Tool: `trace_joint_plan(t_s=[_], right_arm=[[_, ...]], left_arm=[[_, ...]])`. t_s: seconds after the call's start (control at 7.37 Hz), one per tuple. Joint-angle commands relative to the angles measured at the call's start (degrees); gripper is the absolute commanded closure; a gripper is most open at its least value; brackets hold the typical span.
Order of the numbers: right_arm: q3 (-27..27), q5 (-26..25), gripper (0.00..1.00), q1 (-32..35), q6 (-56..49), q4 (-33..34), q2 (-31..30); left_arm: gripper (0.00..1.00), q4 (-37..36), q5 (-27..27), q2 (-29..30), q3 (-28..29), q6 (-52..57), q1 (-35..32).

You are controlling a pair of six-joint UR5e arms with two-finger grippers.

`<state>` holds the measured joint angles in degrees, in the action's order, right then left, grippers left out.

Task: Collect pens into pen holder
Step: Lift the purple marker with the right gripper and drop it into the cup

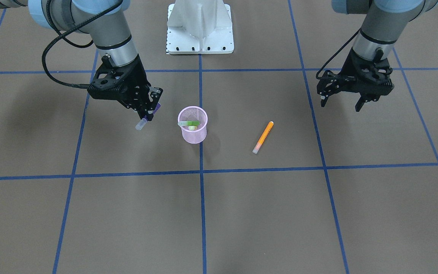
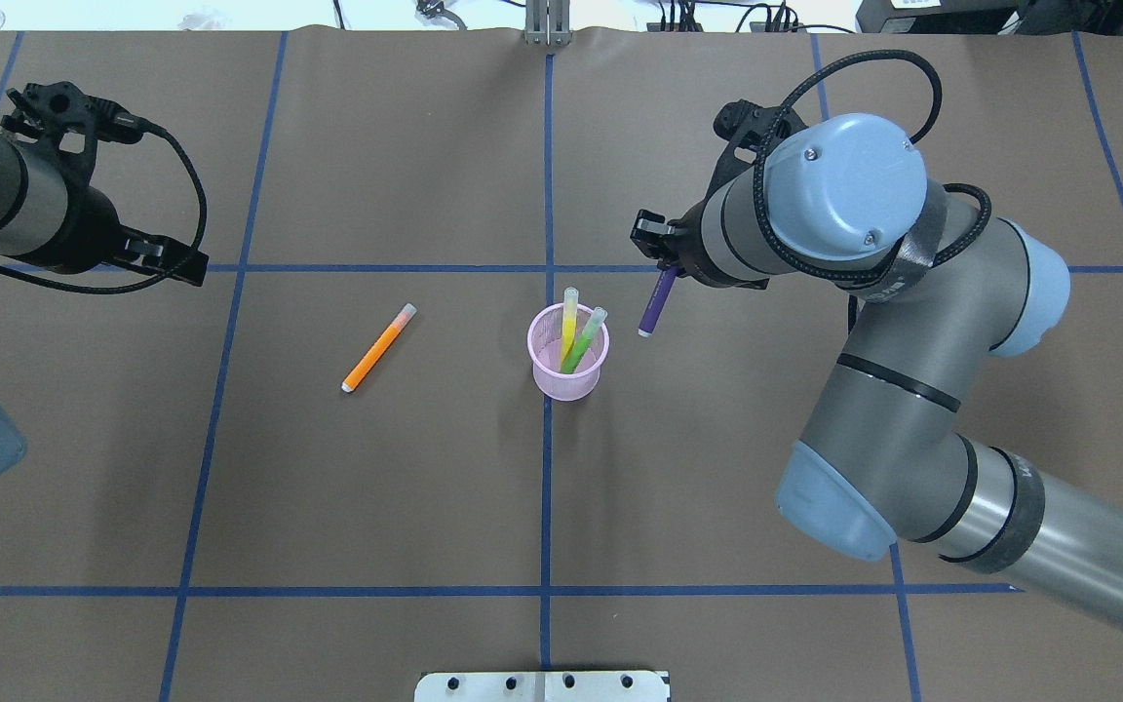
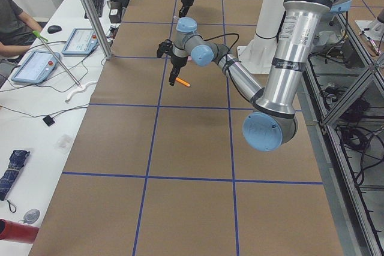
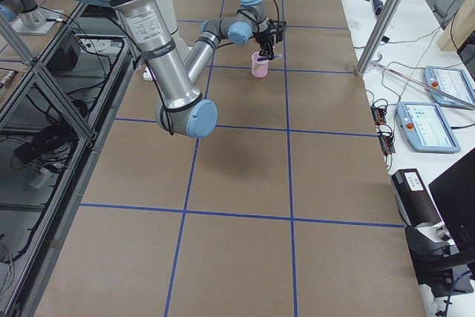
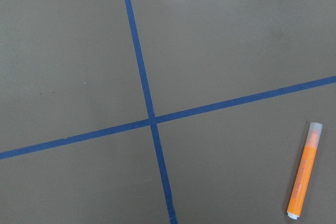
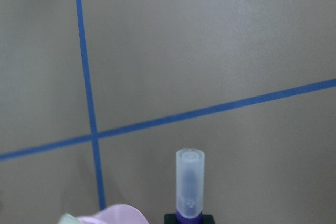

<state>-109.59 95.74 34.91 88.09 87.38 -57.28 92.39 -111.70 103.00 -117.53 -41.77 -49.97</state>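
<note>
Pens, four on show, and two are home: the yellow pen [image 2: 569,322] and green pen [image 2: 588,337] stand in the pink cup [image 2: 569,383], leaning apart in a V, pale caps poking above the rim. The cup sits upright on the bench [image 2: 376,487], right on a blue tape line [image 2: 546,468] near mid-bench. Over on the robot's right, the right fingers [image 1: 148,108] are clamped on the purple pen [image 1: 141,124], gripping its purple body while the clear cap juts out below them, the pen tilted. It hangs just beside the cup, to the side of its mouth, and looks to be off the bench. The right wrist view has that cap dead ahead, with the cup's rim only peeking in at the bottom edge. On the other side, the orange pen [image 2: 379,348] lies flat on the bench, apart from the cup. The left fingers [image 1: 362,101] are spread wide, held up well apart from the orange pen, which the left wrist view catches in its lower right corner.
</note>
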Motion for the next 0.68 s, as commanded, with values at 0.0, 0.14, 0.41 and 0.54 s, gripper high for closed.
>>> trace_joint_plan(t_s=[0.0,0.14,0.41,0.54], right_arm=[[0.6,-14.3,1.00,-6.3,5.5,0.1,1.3],[0.7,-15.0,1.00,-7.2,5.9,0.2,1.3],[2.4,-18.6,1.00,-9.8,6.2,0.1,2.8],[3.9,-18.9,1.00,-10.2,7.0,0.1,4.4]], left_arm=[[0.01,0.1,0.0,0.0,0.1,-0.1,0.0],[0.01,0.0,0.0,0.0,0.1,-0.1,0.1],[0.01,0.0,0.0,0.0,0.1,-0.1,0.1],[0.01,0.1,0.0,0.0,0.2,0.0,0.1]])
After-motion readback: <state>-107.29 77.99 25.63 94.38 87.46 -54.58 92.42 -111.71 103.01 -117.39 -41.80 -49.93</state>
